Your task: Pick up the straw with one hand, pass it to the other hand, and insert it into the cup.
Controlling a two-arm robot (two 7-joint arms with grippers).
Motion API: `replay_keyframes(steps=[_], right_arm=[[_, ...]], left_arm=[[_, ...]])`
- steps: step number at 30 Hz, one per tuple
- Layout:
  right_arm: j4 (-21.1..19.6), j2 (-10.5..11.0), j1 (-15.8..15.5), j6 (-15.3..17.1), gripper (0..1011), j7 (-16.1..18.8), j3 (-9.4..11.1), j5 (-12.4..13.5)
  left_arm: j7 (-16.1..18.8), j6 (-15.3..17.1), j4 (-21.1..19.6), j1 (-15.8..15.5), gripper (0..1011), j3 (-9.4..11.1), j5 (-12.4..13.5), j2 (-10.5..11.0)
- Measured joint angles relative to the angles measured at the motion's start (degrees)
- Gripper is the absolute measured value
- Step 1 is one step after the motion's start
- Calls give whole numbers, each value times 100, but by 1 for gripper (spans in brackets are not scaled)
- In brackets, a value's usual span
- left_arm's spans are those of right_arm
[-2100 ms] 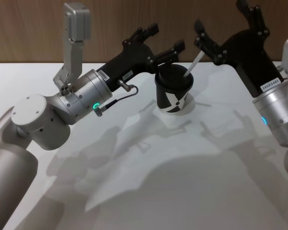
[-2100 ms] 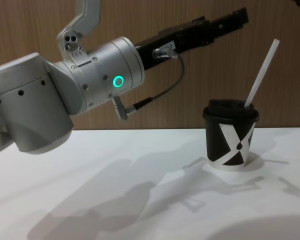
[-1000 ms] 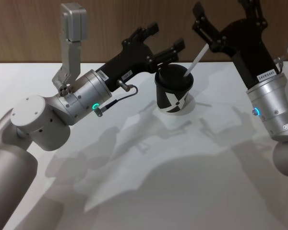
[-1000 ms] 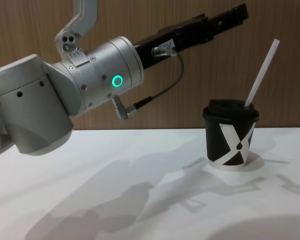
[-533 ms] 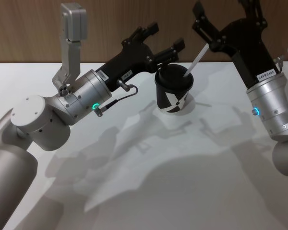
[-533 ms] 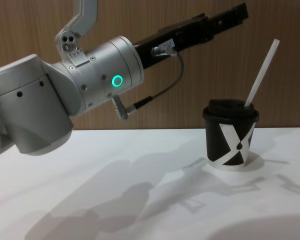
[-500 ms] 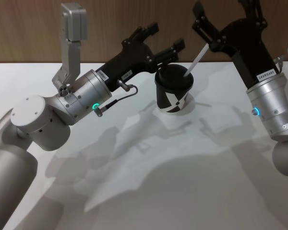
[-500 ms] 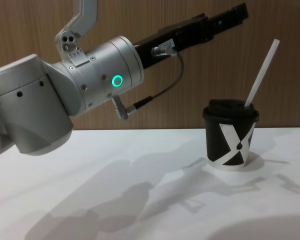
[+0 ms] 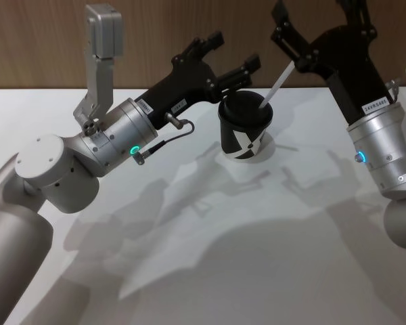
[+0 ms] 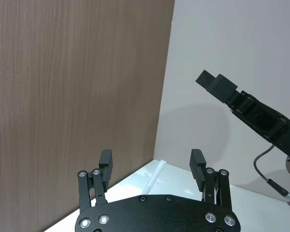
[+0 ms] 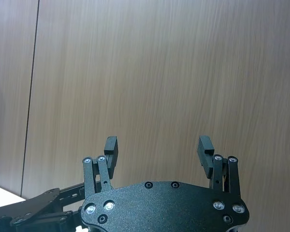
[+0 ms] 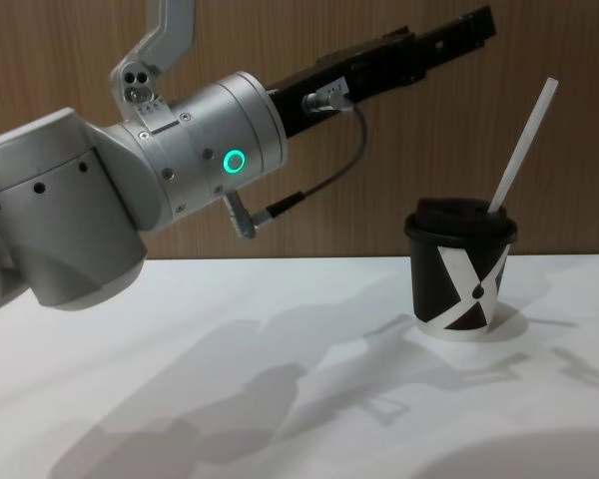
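Observation:
The black cup (image 9: 244,132) (image 12: 460,272) with its domed lid and white X pattern stands on the white table (image 9: 210,244) near the far edge. The white straw (image 9: 276,87) (image 12: 522,150) sticks out of the lid and leans to the right, free of both grippers. My left gripper (image 9: 233,56) (image 10: 152,166) hovers open just left of the cup's top, nothing between its fingers. My right gripper (image 9: 318,24) (image 11: 157,146) is open too, raised above and right of the straw's upper end, facing the wooden wall.
A brown wooden wall (image 12: 280,40) runs right behind the table's far edge. The left arm's silver body (image 12: 130,190) takes up the left side over the table. Bare white tabletop lies in front of the cup.
Over the last two seconds my right gripper rose and pulled slightly back from the straw. In the last second nothing has visibly moved.

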Motion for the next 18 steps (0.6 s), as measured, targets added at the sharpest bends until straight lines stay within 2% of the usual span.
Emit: replay_keyframes(steps=[18], right_arm=[[0, -1, 0, 0, 1001, 0, 0, 0]], left_arm=[[0, 1, 0, 0, 1003, 0, 0, 0]])
